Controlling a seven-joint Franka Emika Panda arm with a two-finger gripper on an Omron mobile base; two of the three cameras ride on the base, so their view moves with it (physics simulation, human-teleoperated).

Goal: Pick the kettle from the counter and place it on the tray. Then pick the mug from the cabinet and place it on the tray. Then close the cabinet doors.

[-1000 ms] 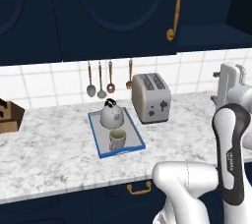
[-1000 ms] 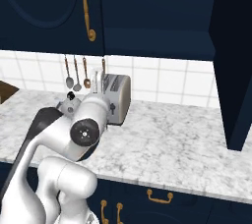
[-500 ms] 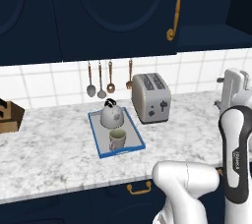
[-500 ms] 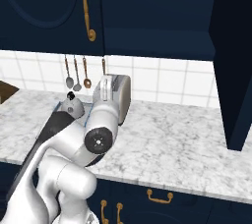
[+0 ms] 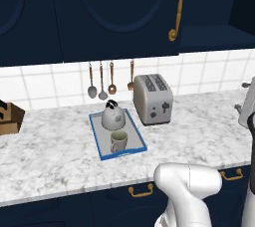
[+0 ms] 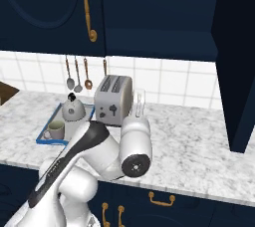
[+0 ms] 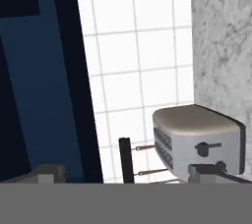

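- Counter (image 5: pixel 60 156) ran across the lower frame.
- Cabinet doors (image 5: pixel 114 12) filled the top.
- Tray (image 5: pixel 97 136) sat centre, left of the toaster (image 5: pixel 153 99).
- Kettle (image 5: pixel 113 115) and mug (image 5: pixel 118 142) stood on the tray.
- Gripper (image 7: pixel 128 171) jaws spread wide, empty.

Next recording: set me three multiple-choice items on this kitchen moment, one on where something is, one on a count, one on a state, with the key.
1. Where does the mug stand?
A. On the tray, in front of the kettle
B. On top of the toaster
C. On the cabinet shelf

2. How many utensils hang on the tiled wall beside the toaster?
A. Two
B. Four
C. Six

3. How is the right-hand cabinet door?
A. Shut flush
C. Taken off
B. Swung open, out over the counter

Key: 1 A, the mug sits inside the blue rim, on the near side of the kettle. 2 B, four handles hang in a row. 3 B, the right base view shows it standing edge-on.
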